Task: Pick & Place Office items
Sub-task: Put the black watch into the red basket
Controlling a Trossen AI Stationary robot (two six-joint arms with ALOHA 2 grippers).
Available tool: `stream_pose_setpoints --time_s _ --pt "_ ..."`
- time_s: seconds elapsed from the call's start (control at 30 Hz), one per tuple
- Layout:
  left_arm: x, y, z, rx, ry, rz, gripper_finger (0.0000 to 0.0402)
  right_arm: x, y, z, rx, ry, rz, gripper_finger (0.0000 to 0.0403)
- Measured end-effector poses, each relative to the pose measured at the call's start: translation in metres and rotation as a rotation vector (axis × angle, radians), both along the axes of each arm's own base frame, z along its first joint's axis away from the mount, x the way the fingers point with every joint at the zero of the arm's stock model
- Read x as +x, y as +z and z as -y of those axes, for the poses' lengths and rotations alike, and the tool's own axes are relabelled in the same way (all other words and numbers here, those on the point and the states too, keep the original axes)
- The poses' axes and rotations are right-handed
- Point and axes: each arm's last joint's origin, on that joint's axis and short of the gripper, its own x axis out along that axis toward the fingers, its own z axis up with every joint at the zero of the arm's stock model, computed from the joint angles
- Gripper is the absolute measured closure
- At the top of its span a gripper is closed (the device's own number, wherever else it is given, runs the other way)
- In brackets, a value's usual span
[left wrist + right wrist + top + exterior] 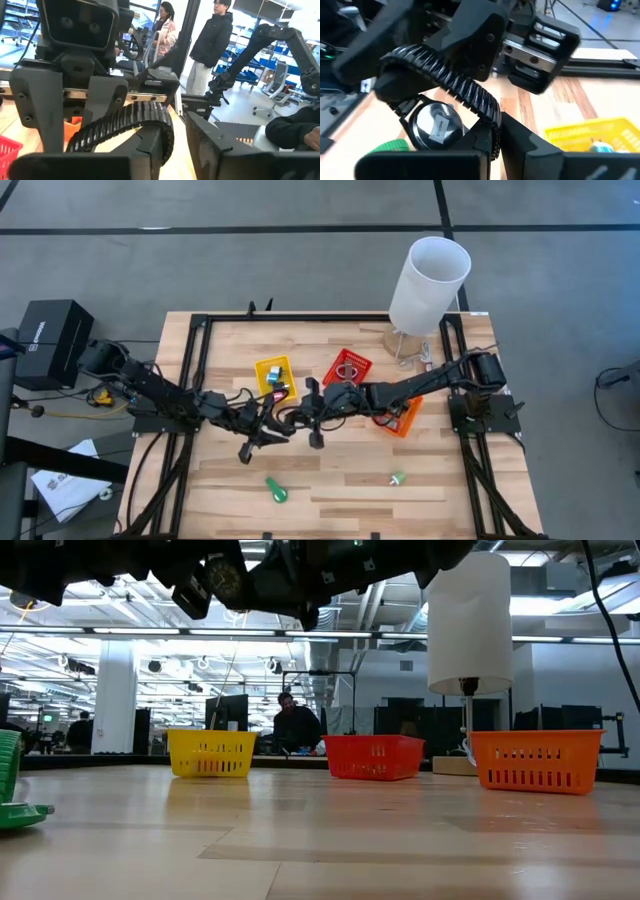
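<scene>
Tabletop of pale wood. White cylinder at far right corner. Yellow bin, red bin, orange bin across middle. Left pincer and right pincer meeting mid-tabletop, right clenched on black wristwatch, left opening, raised. Green items near front edge.
</scene>
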Motion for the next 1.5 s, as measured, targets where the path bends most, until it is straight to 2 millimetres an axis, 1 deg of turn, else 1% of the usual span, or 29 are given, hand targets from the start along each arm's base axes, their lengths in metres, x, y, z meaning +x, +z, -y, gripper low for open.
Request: stream_pose_setpoints --time_s 0.17,0.27,0.4,0.6,0.7,0.8,0.97,1.03,1.13,1.2,1.27,1.37,1.5 --pt "0.000 -0.004 -0.001 0.008 0.042 -0.038 0.0287 -0.001 -0.003 0.004 -0.016 -0.028 -0.034 0.0396" --pt "0.001 -0.007 -0.002 0.021 0.092 -0.072 0.0267 -0.001 -0.005 0.008 -0.019 -0.040 -0.056 0.0393" --pt "0.001 -0.013 -0.005 0.046 0.176 -0.128 0.0247 -0.005 0.002 0.011 -0.019 -0.050 -0.066 0.0387" --pt "0.000 -0.016 -0.006 0.060 0.210 -0.156 0.0232 -0.020 0.014 0.014 -0.066 -0.124 -0.145 0.0397" --pt "0.000 -0.016 -0.006 0.057 0.212 -0.157 0.0231 -0.033 0.021 0.017 -0.124 -0.208 -0.232 0.0390" --pt "0.000 -0.016 -0.006 0.036 0.212 -0.162 0.0231 -0.048 0.025 0.021 -0.208 -0.350 -0.323 0.0391" --pt "0.000 -0.016 -0.006 0.035 0.212 -0.162 0.0231 -0.070 0.024 0.033 -0.294 -0.599 -0.461 0.0398" --pt "0.000 -0.016 -0.006 0.035 0.212 -0.162 0.0231 -0.075 0.020 0.041 -0.295 -0.687 -0.499 0.0395" --pt "0.000 -0.016 -0.006 0.035 0.212 -0.162 0.0231 -0.074 0.006 0.055 -0.269 -0.755 -0.549 0.0391" --pt "0.000 -0.016 -0.006 0.035 0.212 -0.162 0.0231 -0.074 -0.005 0.063 -0.263 -0.767 -0.596 0.0390" --pt "0.000 -0.016 -0.006 0.035 0.212 -0.162 0.0231 -0.067 -0.014 0.071 -0.240 -0.772 -0.604 0.0392" --pt "0.000 -0.016 -0.006 0.035 0.212 -0.162 0.0231 -0.065 -0.033 0.081 -0.255 -0.785 -0.680 0.0393" --pt "0.001 -0.016 -0.007 0.036 0.216 -0.163 0.0231 -0.063 -0.044 0.091 -0.227 -0.778 -0.724 0.0385"
